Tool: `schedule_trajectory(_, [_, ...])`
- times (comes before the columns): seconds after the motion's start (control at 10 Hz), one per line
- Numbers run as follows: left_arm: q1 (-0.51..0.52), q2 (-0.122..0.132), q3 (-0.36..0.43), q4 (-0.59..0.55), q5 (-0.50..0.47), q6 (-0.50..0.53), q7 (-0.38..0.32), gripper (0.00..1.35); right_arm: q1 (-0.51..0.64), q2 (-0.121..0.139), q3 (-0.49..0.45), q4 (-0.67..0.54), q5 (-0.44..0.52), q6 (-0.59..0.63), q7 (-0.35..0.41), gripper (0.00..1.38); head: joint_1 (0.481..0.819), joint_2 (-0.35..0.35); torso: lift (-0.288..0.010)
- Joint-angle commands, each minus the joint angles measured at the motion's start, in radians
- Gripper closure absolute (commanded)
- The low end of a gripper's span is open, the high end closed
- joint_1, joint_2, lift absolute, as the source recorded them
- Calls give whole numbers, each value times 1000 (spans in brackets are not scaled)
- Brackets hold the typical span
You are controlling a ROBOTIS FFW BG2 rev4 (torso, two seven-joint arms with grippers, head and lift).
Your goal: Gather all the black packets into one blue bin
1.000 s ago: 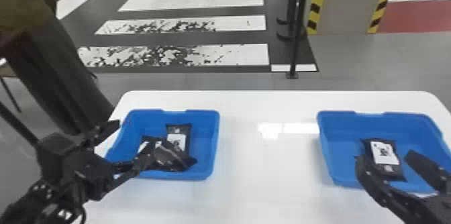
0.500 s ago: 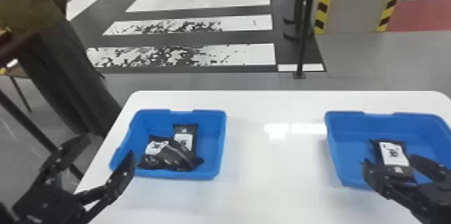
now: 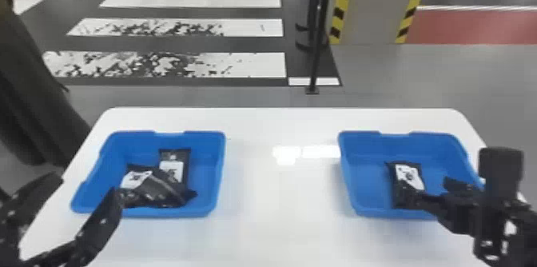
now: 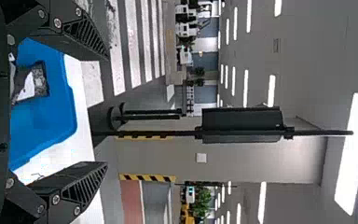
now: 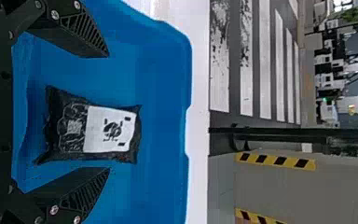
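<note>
Right pincer (image 3: 431,191) slants over right bin (image 3: 355,174), left pincer (image 3: 88,185) near left bin (image 3: 207,166), both with fingers apart.

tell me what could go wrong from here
The right gripper is open at the right bin's packet, so a shallow grip might slip. That bin's wall surrounds it, so a low lift could catch. In the left bin, packets overlap; another on top might slide.

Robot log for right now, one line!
Left black claw: open, empty | right black claw: open near black packet with white label in right blue plastic bin | left blue plastic bin: three black packets
</note>
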Motion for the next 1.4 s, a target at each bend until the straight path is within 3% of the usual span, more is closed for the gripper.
schedule_trajectory(0.0, [-12, 5, -18, 0, 13, 6, 0, 251, -75, -10, -7, 128, 17, 35, 14, 159, 695, -35, -110])
schedule_trajectory(0.3, [-36, 17, -36, 0, 15, 26, 0, 251, -205, -13, -7, 285, 93, 64, 30, 159, 695, -95, -110])
schedule_trajectory(0.6, [-56, 22, -46, 10, 13, 45, 0, 252, -257, -16, 7, 344, 97, 143, 52, 223, 695, -114, -110])
schedule_trajectory(0.9, [-76, 31, -60, 25, 13, 50, 0, 257, -308, -21, 25, 415, 83, 214, 72, 918, 695, -95, -110])
schedule_trajectory(1.0, [-78, 33, -60, 27, 13, 50, 0, 259, -303, -22, 25, 391, 113, 190, 70, 1289, 695, -93, -110])
schedule_trajectory(1.3, [-85, 42, -70, 27, 18, 68, -5, 268, -235, -21, 27, 258, 111, 84, 72, 1283, 695, -103, -110])
